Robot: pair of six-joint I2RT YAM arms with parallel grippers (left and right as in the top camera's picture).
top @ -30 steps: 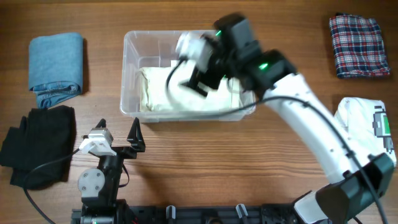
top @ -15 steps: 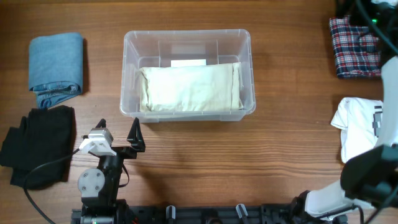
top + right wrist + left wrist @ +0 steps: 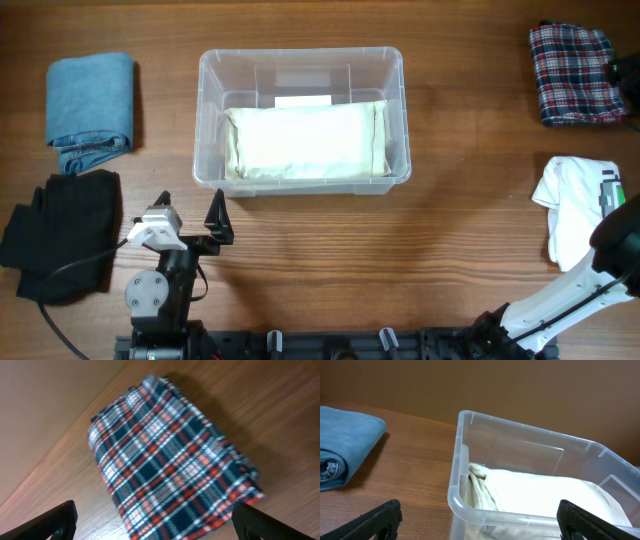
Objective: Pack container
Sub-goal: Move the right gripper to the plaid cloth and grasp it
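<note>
The clear plastic container sits at the table's middle with a folded cream cloth lying inside it; it also shows in the left wrist view. My left gripper is open and empty, resting in front of the container's near left corner. My right gripper is open and empty, held above a folded plaid cloth at the far right. In the overhead view a large part of the right arm shows along the right border.
A folded blue denim cloth lies at the far left, also in the left wrist view. A black cloth lies at the near left. A white printed cloth lies at the right.
My right arm has left the container, where it stood over the cream cloth, and swung to the far right over the plaid cloth. The cream cloth stays in the container. The left arm has not moved.
</note>
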